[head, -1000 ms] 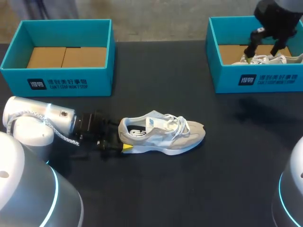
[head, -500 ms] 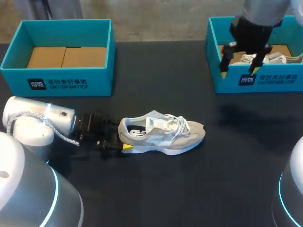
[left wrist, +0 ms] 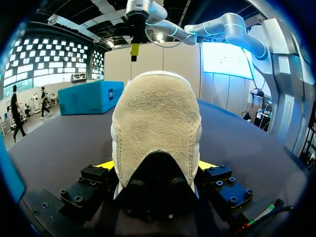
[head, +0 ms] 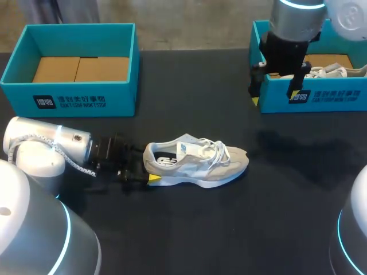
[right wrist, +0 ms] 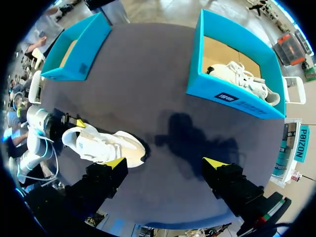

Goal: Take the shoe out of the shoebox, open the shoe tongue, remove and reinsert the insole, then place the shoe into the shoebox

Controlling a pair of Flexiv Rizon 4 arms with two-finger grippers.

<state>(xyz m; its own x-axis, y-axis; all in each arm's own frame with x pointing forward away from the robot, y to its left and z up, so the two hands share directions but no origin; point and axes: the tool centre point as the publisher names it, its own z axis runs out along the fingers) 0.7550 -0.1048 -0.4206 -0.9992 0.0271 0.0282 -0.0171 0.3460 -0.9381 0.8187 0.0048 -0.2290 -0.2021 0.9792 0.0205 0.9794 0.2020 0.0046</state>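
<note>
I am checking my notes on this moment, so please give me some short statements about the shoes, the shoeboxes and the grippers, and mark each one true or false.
1. The left gripper is shut on the heel of the sneaker on the table. True.
2. The right gripper holds a shoe. False: it is open and holds nothing.
3. The left shoebox contains a shoe. False: only its cardboard floor shows.
4. A second sneaker lies in the right shoebox. True.
</note>
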